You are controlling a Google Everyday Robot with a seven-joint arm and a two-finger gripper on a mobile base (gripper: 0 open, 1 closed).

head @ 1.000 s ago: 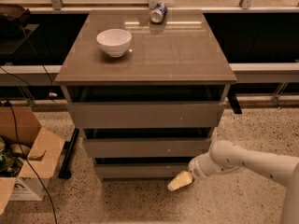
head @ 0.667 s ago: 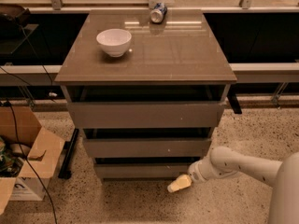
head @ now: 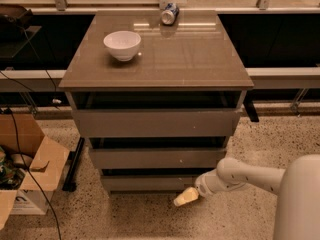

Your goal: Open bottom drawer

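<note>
The grey-brown cabinet (head: 160, 59) has three flat drawer fronts. The bottom drawer (head: 145, 183) is the lowest and slimmest front, just above the floor. The middle front (head: 155, 158) carries a small white speck. The top front (head: 155, 122) is the tallest. My gripper (head: 185, 197) reaches in from the right on a white arm (head: 240, 176). It sits low, at the right end of the bottom drawer's front, just below its lower edge.
A white bowl (head: 122, 44) and a tipped can (head: 169, 13) lie on the cabinet top. An open cardboard box (head: 25, 164) stands on the speckled floor at left, with cables beside it. Dark shelving runs behind the cabinet.
The arm's near end now fills more of the lower right corner. The gripper stays at the bottom drawer's right end. The drawers look unchanged.
</note>
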